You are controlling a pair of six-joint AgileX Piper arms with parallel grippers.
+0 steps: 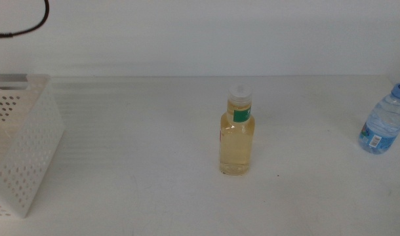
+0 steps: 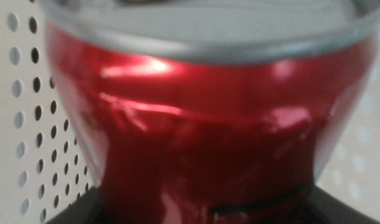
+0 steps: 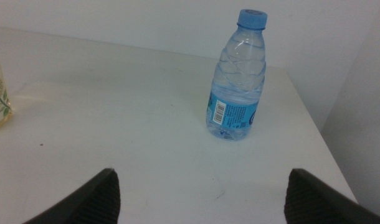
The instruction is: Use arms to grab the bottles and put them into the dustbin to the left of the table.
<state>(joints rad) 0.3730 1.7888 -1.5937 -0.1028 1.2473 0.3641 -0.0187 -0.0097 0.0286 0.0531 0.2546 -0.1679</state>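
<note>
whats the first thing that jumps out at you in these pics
The red soda can fills the left wrist view, right up against the left tool's camera with the dustbin's perforated wall behind it. On the table, the yellow-liquid bottle stands upright near the middle. The blue-capped water bottle stands near the right edge, ahead of the open right tool.

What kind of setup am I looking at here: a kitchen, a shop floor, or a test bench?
Most likely a lab test bench: a bare white table against a blank wall, with only staged items, a yellow-liquid bottle, a small water bottle and a perforated white dustbin.
</note>
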